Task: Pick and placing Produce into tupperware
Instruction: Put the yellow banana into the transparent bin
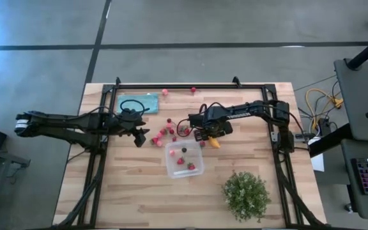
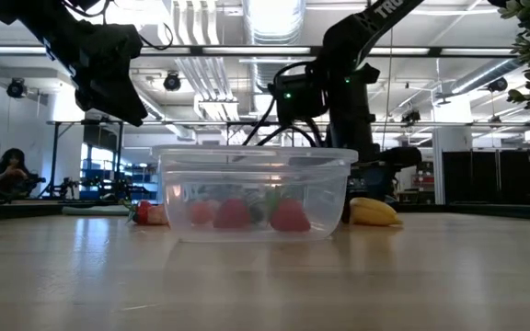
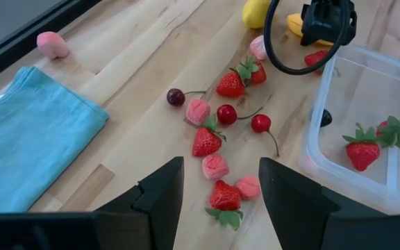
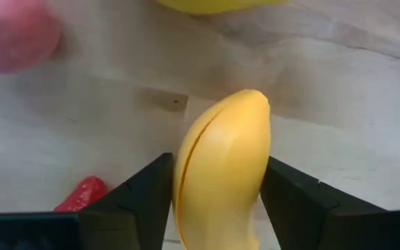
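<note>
The clear tupperware (image 1: 184, 160) was set upright near the table's middle, lidless, with two strawberries (image 3: 362, 154) and a small dark piece inside. Just beside it, red strawberries, cherries (image 3: 226, 113) and pink berry pieces (image 3: 214, 167) were scattered on the wood (one pink piece (image 3: 51, 44) lay apart, beyond the teal cloth). A yellow banana-like piece (image 4: 221, 173) was flanked closely by two dark fingers.

Even, bright light falls on the worktop (image 1: 139, 198) in the high view, with only faint, soft shadows beside the tupperware (image 1: 184, 159). In the low view, ceiling strip lights (image 2: 274, 18) behind the tupperware glare white and leave the arms above it as dark silhouettes. The right wrist view is soft: the yellow piece (image 4: 221, 167) and the red bits near it are blurred.
</note>
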`<state>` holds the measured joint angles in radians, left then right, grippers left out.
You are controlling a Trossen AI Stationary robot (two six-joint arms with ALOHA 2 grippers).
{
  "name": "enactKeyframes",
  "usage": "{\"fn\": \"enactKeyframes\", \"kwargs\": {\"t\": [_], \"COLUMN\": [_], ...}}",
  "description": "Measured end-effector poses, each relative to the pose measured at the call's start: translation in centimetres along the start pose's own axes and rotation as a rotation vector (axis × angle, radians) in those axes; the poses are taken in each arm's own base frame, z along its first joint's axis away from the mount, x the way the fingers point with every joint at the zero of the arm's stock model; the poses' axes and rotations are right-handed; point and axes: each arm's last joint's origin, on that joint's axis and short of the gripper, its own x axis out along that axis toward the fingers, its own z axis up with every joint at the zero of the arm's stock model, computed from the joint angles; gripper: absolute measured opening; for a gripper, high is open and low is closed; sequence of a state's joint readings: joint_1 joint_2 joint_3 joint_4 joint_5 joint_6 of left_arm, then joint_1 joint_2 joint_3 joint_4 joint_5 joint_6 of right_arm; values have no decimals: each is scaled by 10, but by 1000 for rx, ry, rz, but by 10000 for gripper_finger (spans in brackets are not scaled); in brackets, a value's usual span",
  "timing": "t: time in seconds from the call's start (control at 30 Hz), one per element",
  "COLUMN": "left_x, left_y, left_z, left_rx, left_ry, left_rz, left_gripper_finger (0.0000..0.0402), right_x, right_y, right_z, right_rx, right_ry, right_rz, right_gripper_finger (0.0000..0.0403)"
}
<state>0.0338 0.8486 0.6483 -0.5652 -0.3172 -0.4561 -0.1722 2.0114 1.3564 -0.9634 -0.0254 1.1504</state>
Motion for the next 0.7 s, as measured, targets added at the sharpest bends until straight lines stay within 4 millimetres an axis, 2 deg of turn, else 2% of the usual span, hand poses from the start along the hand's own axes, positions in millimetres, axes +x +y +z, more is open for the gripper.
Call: {"fn": "enactKeyframes", "kwargs": {"t": [0.17, 0.23, 0.43, 0.57, 0.7], "left_x": [0, 0, -1, -1, -1], "left_y": [0, 0, -1, -1, -1], "left_z": [0, 0, 2, 2, 2], "left_rx": [-2, -2, -6, -8, -9], "left_ry": [0, 0, -11, -10, -14], "left_rz": [0, 0, -5, -4, -3], "left_gripper_finger": [173, 173, 173, 173, 173], "right_x": [-2, -9, -51, -88, -107], "right_y": [-2, -3, -8, -3, 14], "right_z": [0, -1, -9, -22, -31], "right_rx": [-18, -18, -51, -147, -223], "right_ry": [-16, -37, -91, -115, -127], "right_rz": [-13, 6, 134, 318, 509], "right_gripper_finger": [174, 159, 134, 154, 171]}}
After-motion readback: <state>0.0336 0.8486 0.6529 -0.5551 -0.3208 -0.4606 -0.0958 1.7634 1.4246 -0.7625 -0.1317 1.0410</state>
